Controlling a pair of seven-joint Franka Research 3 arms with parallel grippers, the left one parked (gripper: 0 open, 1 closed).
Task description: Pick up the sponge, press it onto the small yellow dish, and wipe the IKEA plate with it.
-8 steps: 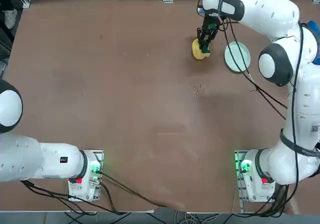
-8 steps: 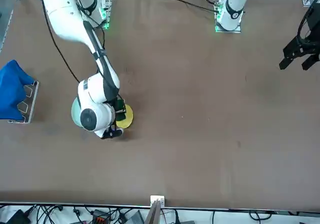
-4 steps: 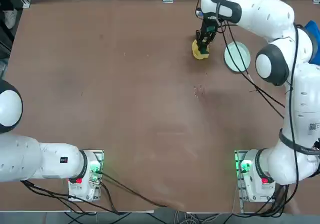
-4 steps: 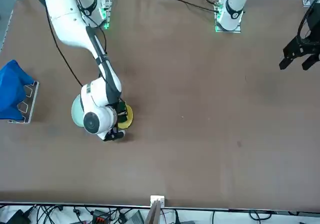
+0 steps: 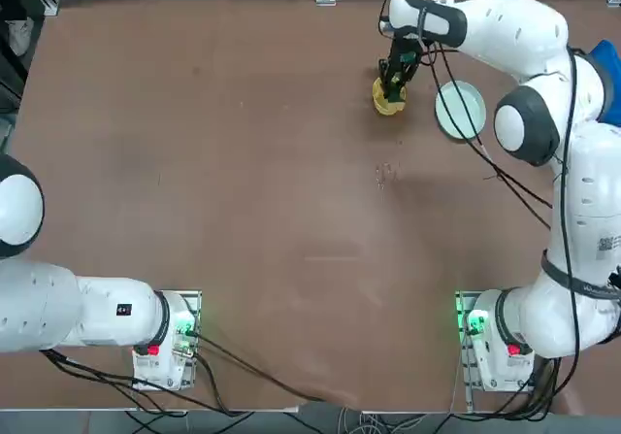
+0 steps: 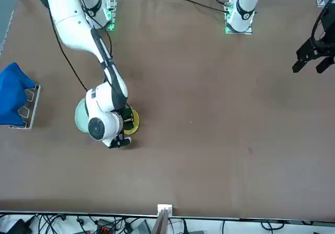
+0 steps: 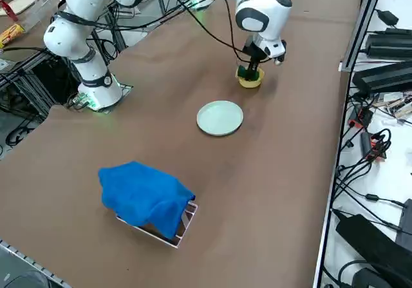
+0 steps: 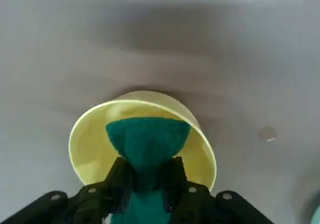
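Brown tabletop (image 5: 243, 211) all round, and the action sits at the far side, seen from overhead. Left to right there: yellow dish (image 5: 385, 103) first, with the right gripper (image 5: 393, 91) planted over it, then the mint plate (image 5: 459, 110) just beside, bare and untouched. Looks like step two in hand, the press onto the dish. From the wrist view, green sponge (image 8: 147, 149) pinched tight between the fingers (image 8: 119, 176), squeezed narrow at the grip and flaring out below, its end down inside the dish (image 8: 90, 144). Touching the bottom or just short of it? Hard to call from here. From the side, gripper (image 7: 250, 71) pointing straight down, sponge (image 7: 247, 73) a green sliver over the dish (image 7: 250, 81), plate (image 7: 219, 118) nearer the camera, apart from both.

Next move, by judgement: lift clear of the rim, carry across to the plate, set the sponge flat, sweep over the face. Needs a firm pinch throughout, and a clean rise first, or the light dish may get dragged along.

Over by the table edge, blue cloth (image 7: 145, 196) on a stand, out of play.
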